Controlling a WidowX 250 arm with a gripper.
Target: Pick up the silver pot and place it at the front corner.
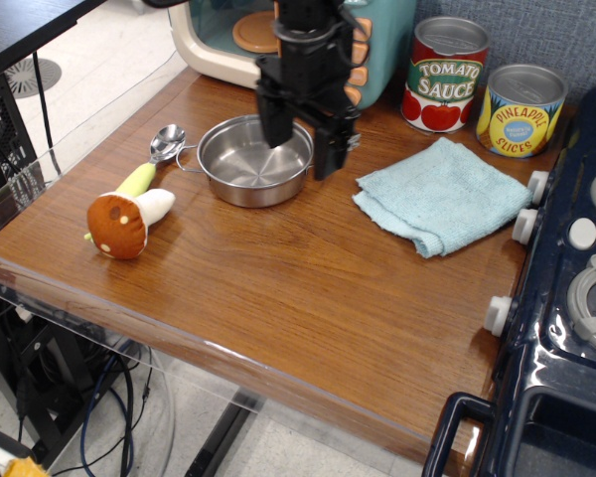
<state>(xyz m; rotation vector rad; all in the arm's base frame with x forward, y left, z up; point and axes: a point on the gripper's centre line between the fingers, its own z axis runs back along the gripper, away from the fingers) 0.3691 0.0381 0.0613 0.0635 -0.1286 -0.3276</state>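
The silver pot [246, 164] sits on the brown wooden tabletop [278, 288] at the back left of the middle, empty, its left loop handle showing. My black gripper [301, 147] hangs over the pot's right rim, open, one finger over the bowl and the other just outside the rim, hiding the right handle. Whether the fingers touch the pot I cannot tell. The front corner [432, 427] of the table, beside the dark blue toy stove [566, 318], lies at the lower right and is bare.
A metal spoon [166, 142] and a plush mushroom [127, 219] lie left of the pot. A light blue cloth [442, 194] lies right of it. Tomato sauce can [448, 75] and pineapple can [521, 109] stand at the back. A toy microwave [238, 40] stands behind the pot.
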